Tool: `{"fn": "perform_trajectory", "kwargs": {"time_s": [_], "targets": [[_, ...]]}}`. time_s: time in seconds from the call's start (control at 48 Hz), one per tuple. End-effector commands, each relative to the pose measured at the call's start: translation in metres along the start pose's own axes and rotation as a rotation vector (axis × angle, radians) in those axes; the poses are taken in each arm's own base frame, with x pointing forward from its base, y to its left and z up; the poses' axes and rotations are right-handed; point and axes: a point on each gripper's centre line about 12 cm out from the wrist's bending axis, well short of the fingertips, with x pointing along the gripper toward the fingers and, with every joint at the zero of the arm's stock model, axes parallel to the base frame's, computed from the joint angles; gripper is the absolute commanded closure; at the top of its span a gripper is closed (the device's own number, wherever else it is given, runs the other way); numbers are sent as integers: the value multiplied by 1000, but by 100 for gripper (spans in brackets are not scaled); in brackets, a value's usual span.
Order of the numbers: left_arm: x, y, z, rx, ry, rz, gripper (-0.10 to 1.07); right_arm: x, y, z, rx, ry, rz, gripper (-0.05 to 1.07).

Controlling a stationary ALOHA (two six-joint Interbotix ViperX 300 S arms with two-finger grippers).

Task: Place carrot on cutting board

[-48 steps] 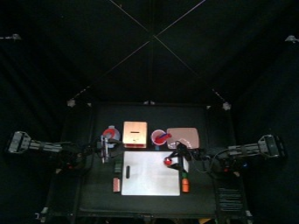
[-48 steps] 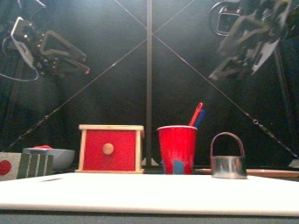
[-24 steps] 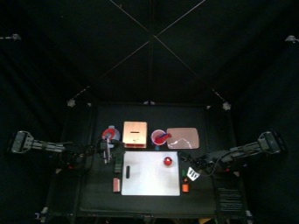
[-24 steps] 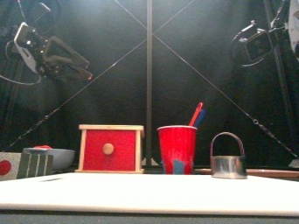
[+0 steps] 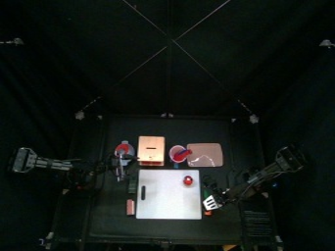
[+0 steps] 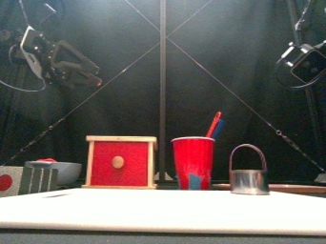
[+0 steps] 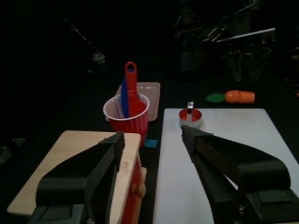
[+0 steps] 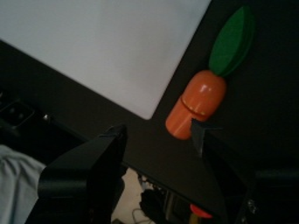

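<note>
**A:** Where's the carrot (image 8: 197, 101)?

**B:** It's on the desk (image 8: 260, 87), just beside the cutting board (image 8: 105, 44) near one corner. It lies along the board's edge, not on the board yet.

**A:** And the right hand (image 8: 160, 133)?

**B:** It hangs over the carrot with its fingers wide apart and empty. I'd say it's placed to straddle the carrot for a pick. The left hand (image 7: 158, 137) waits off the board's opposite side, also spread and holding nothing.
</note>
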Motion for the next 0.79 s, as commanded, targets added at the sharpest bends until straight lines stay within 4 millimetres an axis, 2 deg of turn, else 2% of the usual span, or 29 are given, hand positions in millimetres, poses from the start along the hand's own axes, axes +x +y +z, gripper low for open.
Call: {"fn": "perform_trajectory", "kwargs": {"time_s": [0.0, 0.146, 0.312, 0.438, 0.771], "targets": [[4, 1, 11, 13, -37, 6, 8, 5, 5, 1, -1, -26, -4, 11], [4, 3, 11, 26, -39, 9, 8, 17, -10, 0, 33, -29, -71, 11], [3, 3, 10, 24, -37, 8, 8, 22, -16, -2, 39, -25, -103, 11], [3, 3, 10, 24, -37, 8, 8, 34, -24, -1, 46, -28, -144, 11], [1, 0, 4, 27, -19, -5, 8, 66, -19, -5, 38, -12, -138, 15]]}}
